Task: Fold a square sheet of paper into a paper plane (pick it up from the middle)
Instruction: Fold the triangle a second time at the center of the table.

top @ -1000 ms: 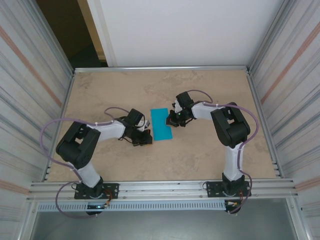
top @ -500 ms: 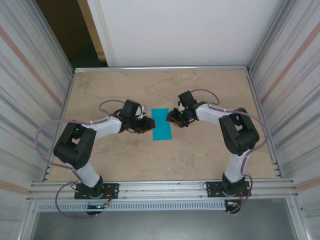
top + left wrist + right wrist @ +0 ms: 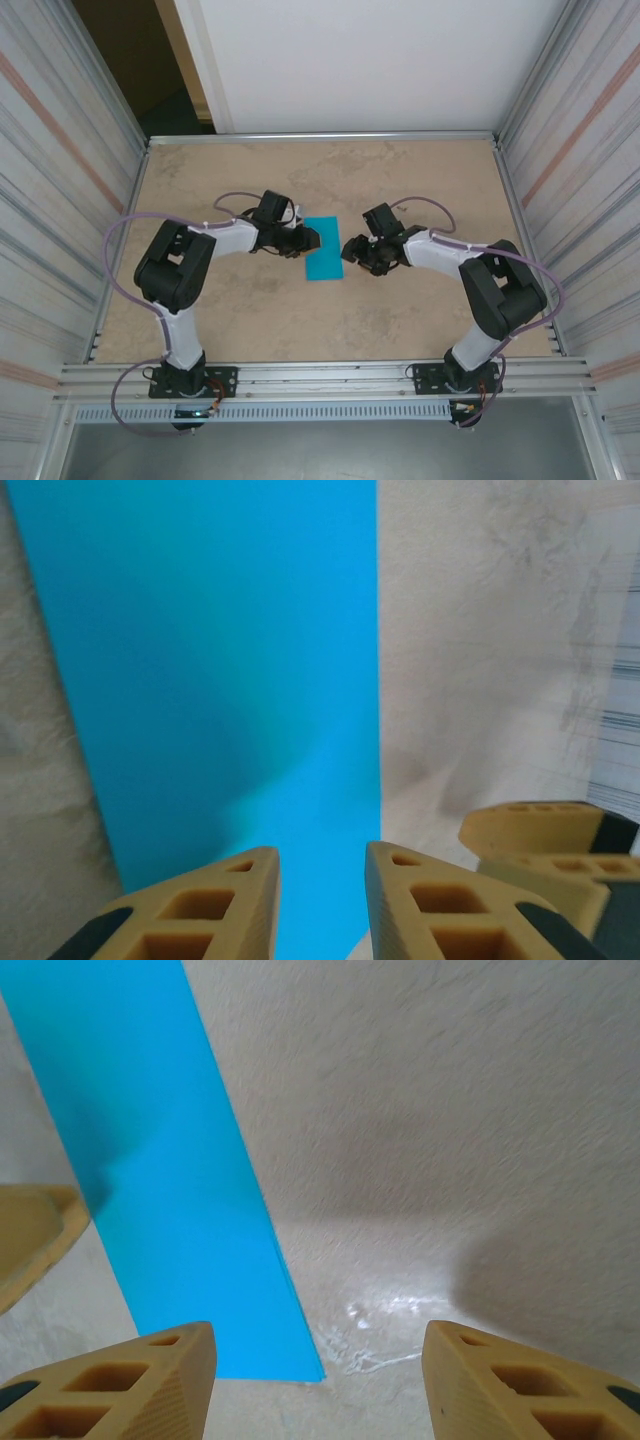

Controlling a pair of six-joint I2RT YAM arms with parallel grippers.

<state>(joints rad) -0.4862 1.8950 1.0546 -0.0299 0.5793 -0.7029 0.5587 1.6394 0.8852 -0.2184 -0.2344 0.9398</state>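
Both arms are built alike: the left arm [image 3: 175, 270] and the right arm [image 3: 505, 290] have bulky black joint housings joined by smooth white tubular links. A thin lilac cable [image 3: 109, 258] loops loosely outside each arm, from the base up toward the wrist. Each black base [image 3: 180, 380] sits on a flat dark bracket. The left gripper [image 3: 320, 855] and the right gripper [image 3: 315, 1345] carry mustard-tan plastic fingers [image 3: 170, 1380], wedge-shaped, moulded with rectangular hollow cells, with dark inserts further back.
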